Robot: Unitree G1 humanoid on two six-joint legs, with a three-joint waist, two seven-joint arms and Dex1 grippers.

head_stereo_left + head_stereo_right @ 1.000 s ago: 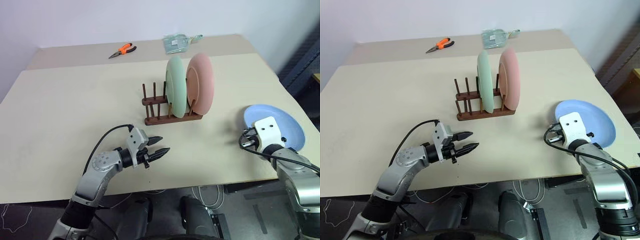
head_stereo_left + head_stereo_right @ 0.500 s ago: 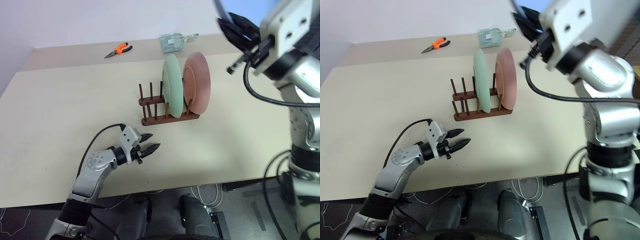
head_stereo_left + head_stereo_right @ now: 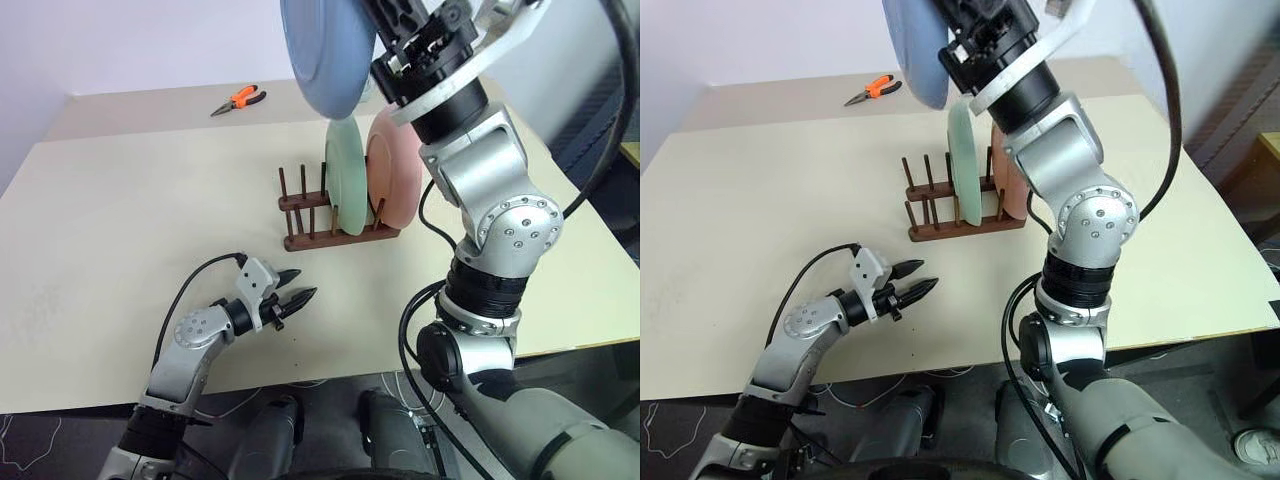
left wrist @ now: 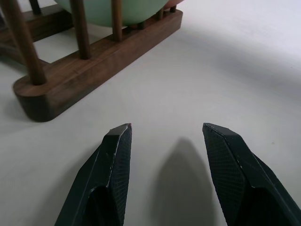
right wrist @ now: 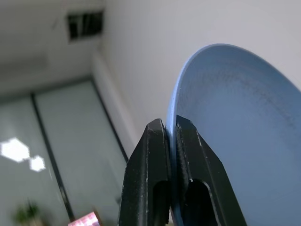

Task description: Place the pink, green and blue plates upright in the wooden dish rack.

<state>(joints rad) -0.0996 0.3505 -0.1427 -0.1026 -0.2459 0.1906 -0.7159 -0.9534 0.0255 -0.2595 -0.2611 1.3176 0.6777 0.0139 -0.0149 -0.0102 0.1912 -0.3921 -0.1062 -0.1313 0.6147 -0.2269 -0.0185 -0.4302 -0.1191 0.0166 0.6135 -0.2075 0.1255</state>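
two plates racked, blue one in the air

the green plate (image 3: 345, 178) and pink plate (image 3: 398, 170) stand upright in the rack (image 3: 335, 222), middle of the frame, green to the left of pink, in neighbouring slots at the rack's right end. that is two of three done.

the blue plate (image 3: 322, 50) is at the top centre of the frame, above the rack and clear of it. the right gripper (image 5: 170, 141) has its jaws clamped on the plate's rim. what is left, as i judge it: lower the blue plate into a free slot to the left of the green one and let go.

the left gripper (image 3: 296, 301) is at the lower left, jaws apart and empty, near the rack's front bar.

count: three plates, one of each colour; one rack; one pair of orange pliers (image 3: 238, 100) at the table's far edge, upper left.
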